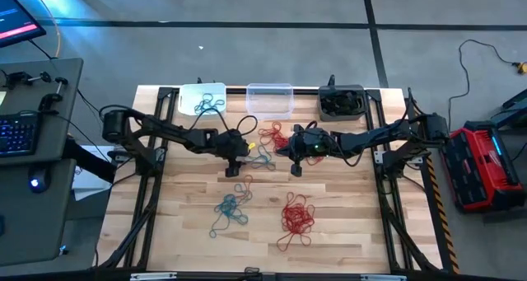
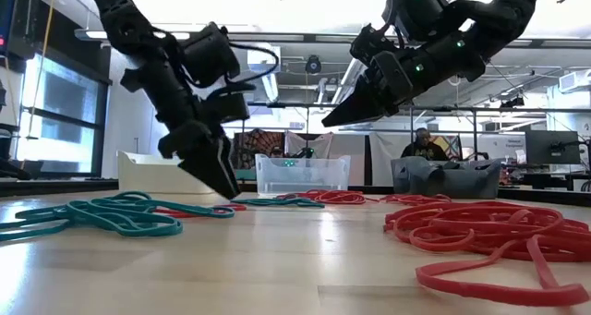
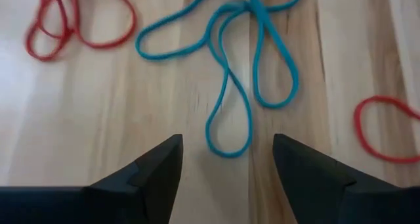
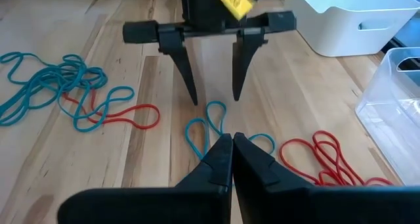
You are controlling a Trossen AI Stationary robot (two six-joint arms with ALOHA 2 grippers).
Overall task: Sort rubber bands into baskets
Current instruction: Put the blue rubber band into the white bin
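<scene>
A: Which items are seen beside the wooden table (image 1: 346, 231)?
B: A keyboard (image 1: 16, 134) and monitor (image 1: 15, 19) are located left; a red case (image 1: 484, 164) is located right.

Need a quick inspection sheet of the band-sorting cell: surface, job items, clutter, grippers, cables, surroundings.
Surface: wooden table, bare between piles.
Job's things: teal rubber bands and red rubber bands loose; white basket holds teal ones, clear basket, dark grey basket.
Clutter: nothing seen.
Grippers: left gripper open over a teal loop; right gripper shut, holding nothing.
Cables: black cable on the floor.
Surroundings: keyboard, red case, a person behind.
</scene>
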